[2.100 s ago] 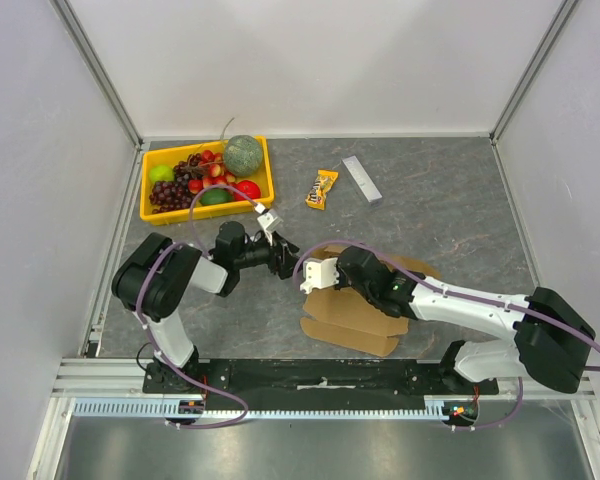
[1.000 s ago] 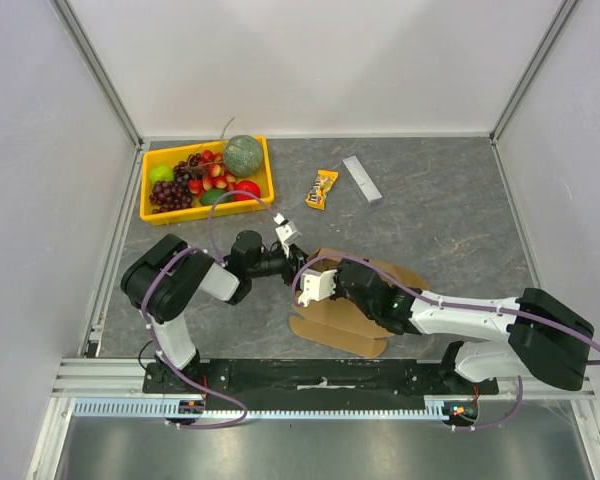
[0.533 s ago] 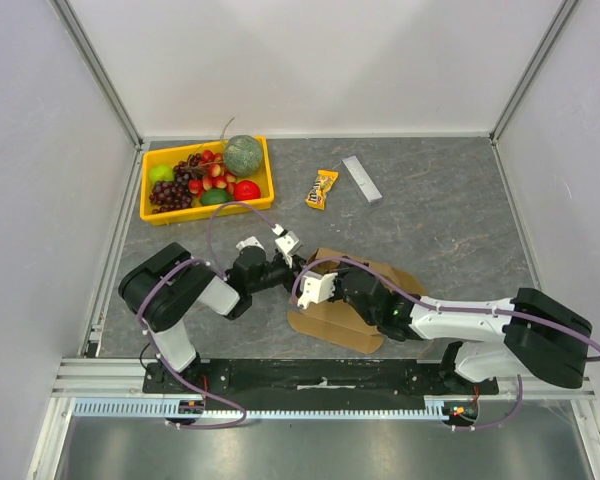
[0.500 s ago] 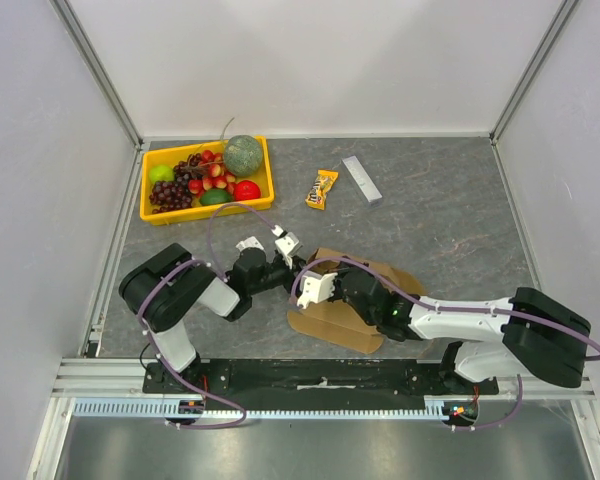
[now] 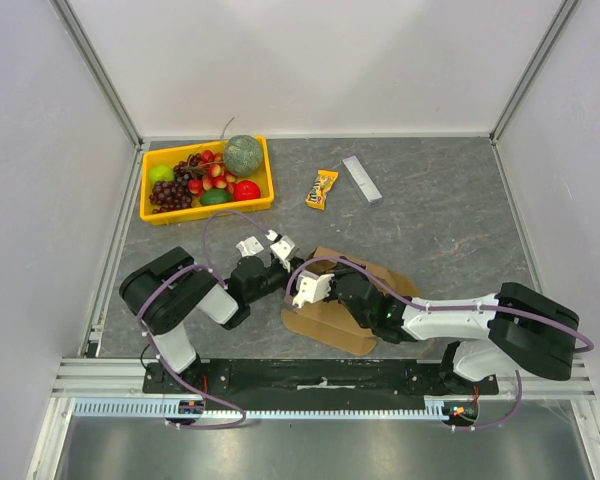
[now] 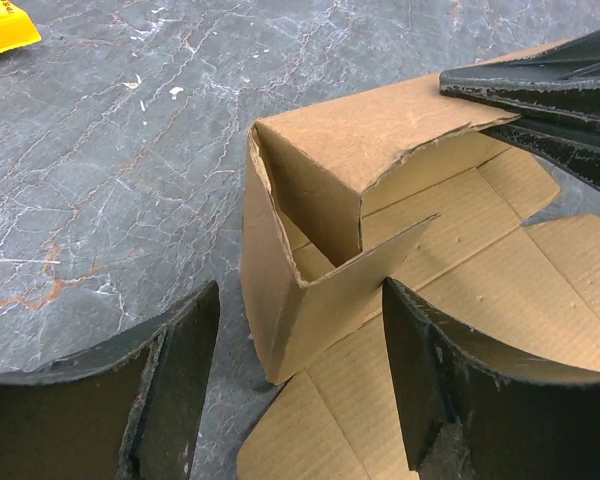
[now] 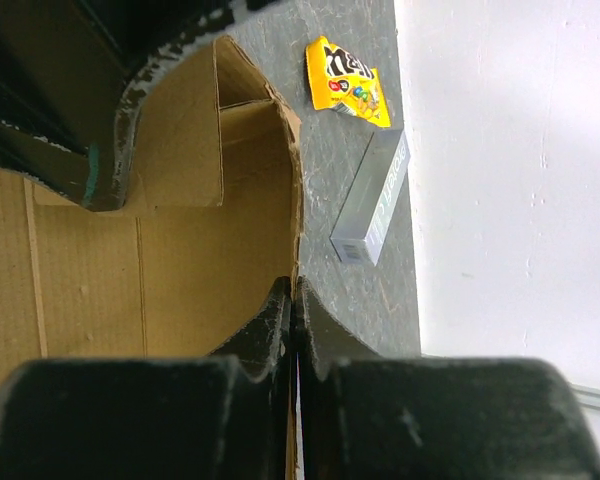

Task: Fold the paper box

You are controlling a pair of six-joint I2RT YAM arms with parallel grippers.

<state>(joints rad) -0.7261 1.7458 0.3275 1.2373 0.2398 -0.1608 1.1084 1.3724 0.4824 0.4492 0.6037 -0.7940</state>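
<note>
The paper box (image 5: 352, 306) is a brown die-cut cardboard sheet lying on the table with one wall and corner folded upright. In the left wrist view the box (image 6: 380, 190) shows that raised corner between the fingers of my left gripper (image 6: 300, 390), which is open and astride it without touching. My left gripper (image 5: 288, 266) sits at the box's left end. My right gripper (image 7: 295, 305) is shut on the top edge of an upright cardboard wall (image 7: 200, 240). In the top view my right gripper (image 5: 320, 274) is over the box's left part.
A yellow fruit tray (image 5: 152, 213) stands at the back left. A yellow candy packet (image 5: 323, 188) and a small grey bar (image 5: 362, 178) lie behind the box; both show in the right wrist view, packet (image 7: 348, 80) and bar (image 7: 375, 195). White walls enclose the table.
My left gripper has moved nearer and right, down to the box's raised corner. My right gripper and the box have shifted a little to the left.
</note>
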